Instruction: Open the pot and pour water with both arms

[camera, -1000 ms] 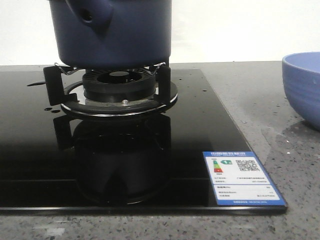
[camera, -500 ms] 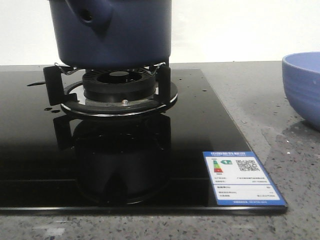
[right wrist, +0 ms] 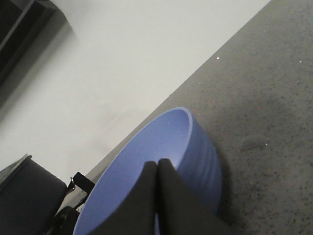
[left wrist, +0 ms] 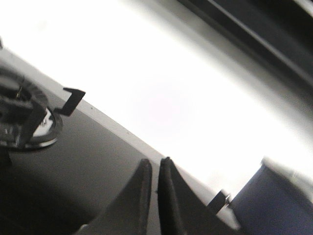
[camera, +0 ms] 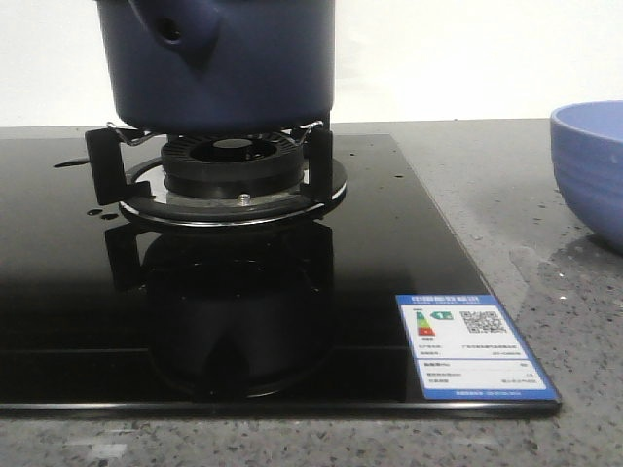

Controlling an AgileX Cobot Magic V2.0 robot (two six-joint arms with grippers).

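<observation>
pot: the pot (camera: 219, 63) sits on the burner stand (camera: 229, 170), stove's far left, around 11 o'clock on the bench (camera: 545, 243).
pointing: stub handle (camera: 175, 34) faces the front, toward 7 o'clock.
left fingers (left wrist: 152, 191): pressed together, empty, nearer the pot.
right fingers (right wrist: 157, 196): clenched, empty, above the bowl (right wrist: 195, 147).

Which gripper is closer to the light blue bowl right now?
Right. The right gripper, jaws shut, hangs over the light blue bowl. The left gripper, jaws shut, is over the black cooktop near the pot, with no bowl in its view.
</observation>
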